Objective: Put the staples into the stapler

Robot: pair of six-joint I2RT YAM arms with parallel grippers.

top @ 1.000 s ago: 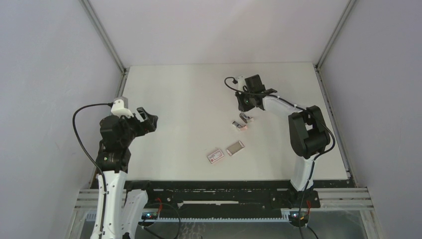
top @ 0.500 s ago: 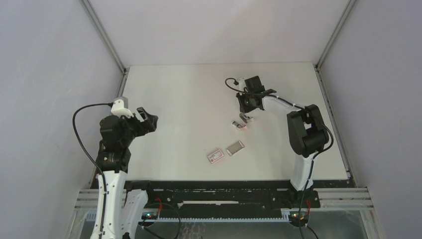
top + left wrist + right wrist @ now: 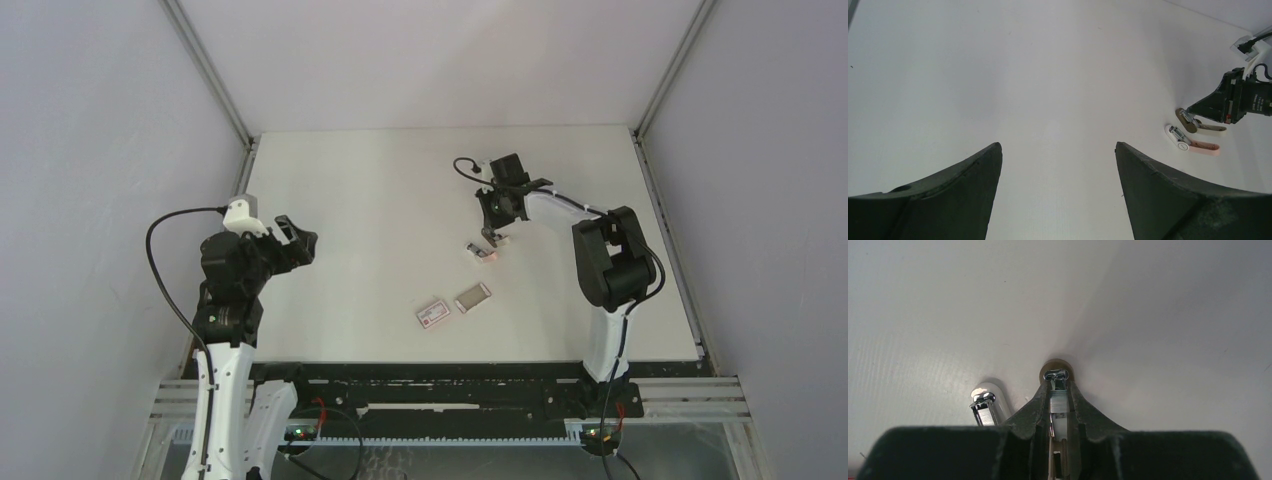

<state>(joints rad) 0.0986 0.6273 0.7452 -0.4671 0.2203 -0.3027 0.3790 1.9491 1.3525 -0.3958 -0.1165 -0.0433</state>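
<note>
- grey tray (image 3: 460, 303) holds the staples (image 3: 474, 296); white box (image 3: 432, 314) beside it, red label unreadable
- right gripper (image 3: 1058, 386) clamped on the stapler (image 3: 1056, 370); left gripper (image 3: 1058, 148) wide open, empty

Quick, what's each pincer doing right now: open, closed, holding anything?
Left pincer: open, holding nothing.
Right pincer: closed on the small brown stapler.
</note>
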